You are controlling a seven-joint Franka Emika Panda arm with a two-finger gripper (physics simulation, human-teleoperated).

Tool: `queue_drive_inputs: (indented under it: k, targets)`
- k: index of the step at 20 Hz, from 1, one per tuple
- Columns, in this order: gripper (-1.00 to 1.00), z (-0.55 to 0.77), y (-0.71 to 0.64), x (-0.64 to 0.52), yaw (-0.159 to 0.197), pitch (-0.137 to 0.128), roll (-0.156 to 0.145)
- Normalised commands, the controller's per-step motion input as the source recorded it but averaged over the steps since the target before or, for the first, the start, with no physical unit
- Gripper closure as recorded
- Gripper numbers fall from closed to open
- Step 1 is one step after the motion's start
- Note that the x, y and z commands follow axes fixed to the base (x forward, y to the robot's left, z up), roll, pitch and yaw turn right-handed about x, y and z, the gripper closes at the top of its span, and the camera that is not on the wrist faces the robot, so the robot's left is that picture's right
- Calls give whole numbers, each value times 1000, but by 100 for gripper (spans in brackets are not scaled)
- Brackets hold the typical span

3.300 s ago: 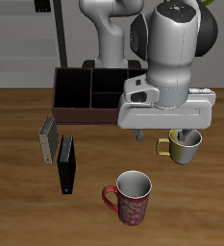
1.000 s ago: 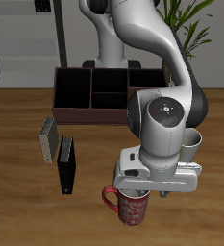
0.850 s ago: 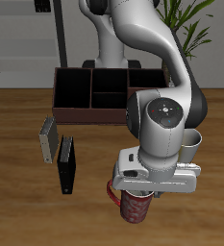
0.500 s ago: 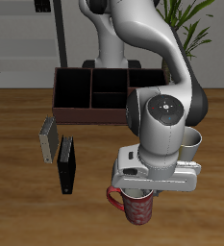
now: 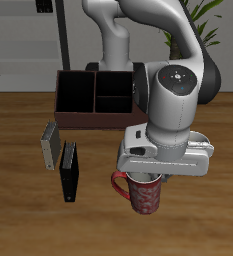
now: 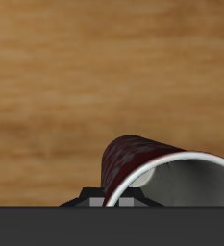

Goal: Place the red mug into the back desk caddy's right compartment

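Observation:
The red mug [image 5: 144, 196], tall with a pale floral pattern, hangs upright just above the table near its front edge. Its handle [image 5: 119, 184] points away from the arm. My gripper [image 5: 147, 181] comes down from above and is shut on the mug's rim. In the wrist view the mug [image 6: 142, 159] fills the area right beside the fingers, its pale inside showing. The back desk caddy [image 5: 92, 95] stands farther back. One open end section and the split middle show; its other end is behind the arm, so I cannot tell which section is the right compartment.
A grey book [image 5: 51, 147] and a black book [image 5: 68, 172] stand on edge between the caddy and the table's front edge, beside the mug. A plant [image 5: 200, 22] and dark shelving stand behind the table.
The gripper came down over the red mug and shut on its rim. It has now risen, lifting the mug off the table and a little farther back.

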Motion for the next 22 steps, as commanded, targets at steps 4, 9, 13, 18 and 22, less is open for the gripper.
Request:
queue_drive_inputs:
  k: [4,9,13,18,22]
  targets:
    - [100,459,-92,-370,-56,-42,-69]
    - [100,423,-185,-242,-2,-57,7]
    - [100,522,-241,-426,-4,-79,-35]
    - [100,511,-72,-575,5,-70,20]
    - [100,323,-80,-494,1,-34,-14]
